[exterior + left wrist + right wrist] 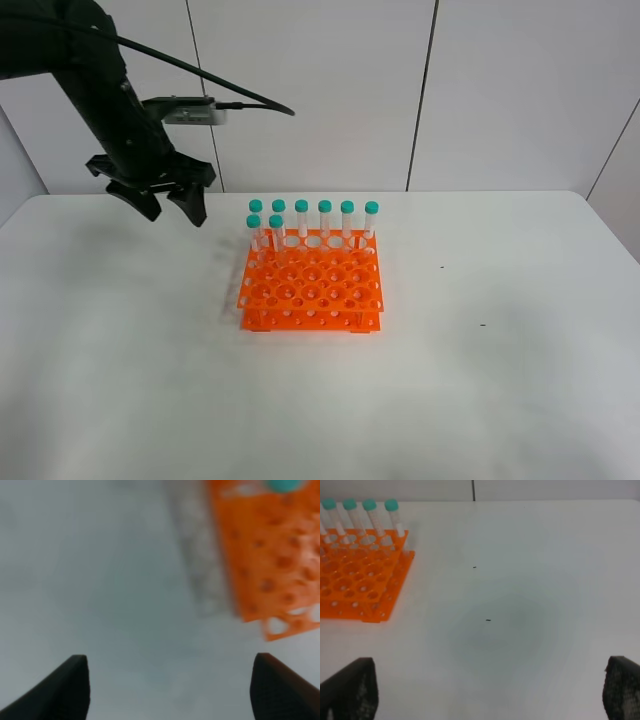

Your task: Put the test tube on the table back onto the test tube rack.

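Test tubes, teal-capped, eight: all upright in the test tube rack (312, 282); six along its far row, two in the next row at its left end, among them the nearest one (275, 236) to the hand. None lies on the table (120, 360).

Rack: orange, toward the table's far edge, about midway along it.

Left gripper (172, 209): above the table's far-left part, apart from the rack, jaws spread, empty; its own view is blurred.

Right gripper (490, 690): fingers wide apart, nothing between.
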Available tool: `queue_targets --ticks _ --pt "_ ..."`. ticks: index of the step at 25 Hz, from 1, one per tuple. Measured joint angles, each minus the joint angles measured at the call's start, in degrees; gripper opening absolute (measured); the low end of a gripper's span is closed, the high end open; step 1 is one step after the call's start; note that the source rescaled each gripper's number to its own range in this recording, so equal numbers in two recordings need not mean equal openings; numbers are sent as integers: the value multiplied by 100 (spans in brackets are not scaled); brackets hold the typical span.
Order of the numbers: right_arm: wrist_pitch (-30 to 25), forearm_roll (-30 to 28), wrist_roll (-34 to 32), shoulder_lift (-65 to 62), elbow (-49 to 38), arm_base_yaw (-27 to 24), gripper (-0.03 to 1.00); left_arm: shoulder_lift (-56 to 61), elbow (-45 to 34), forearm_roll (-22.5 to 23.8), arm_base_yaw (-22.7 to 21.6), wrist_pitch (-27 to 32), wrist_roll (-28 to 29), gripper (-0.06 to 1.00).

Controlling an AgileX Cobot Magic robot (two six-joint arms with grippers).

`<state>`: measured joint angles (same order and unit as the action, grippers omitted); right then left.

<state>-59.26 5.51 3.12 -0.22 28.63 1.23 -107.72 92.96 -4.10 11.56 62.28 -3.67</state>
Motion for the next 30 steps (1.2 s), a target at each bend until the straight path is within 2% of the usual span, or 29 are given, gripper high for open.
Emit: queue_targets --ticks 4,6,9,12,18,25,30 --pt "0 1 0 0 0 0 98 0 0 29 -660 455 0 90" --pt "0 1 0 0 0 0 98 0 7 43 -890 469 -2 90" --pt "0 8 0 0 0 0 98 23 -59 48 -1031 469 -2 90" --pt "0 13 0 0 0 0 98 189 -456 38 -1045 469 -2 90" --pt "0 13 0 0 0 0 98 1148 -2189 9 -1045 469 -2 90" --pt "0 13 0 0 0 0 98 3225 -4408 143 -1045 469 30 90" --pt "0 13 0 0 0 0 98 4874 -5700 143 -1045 444 203 90"
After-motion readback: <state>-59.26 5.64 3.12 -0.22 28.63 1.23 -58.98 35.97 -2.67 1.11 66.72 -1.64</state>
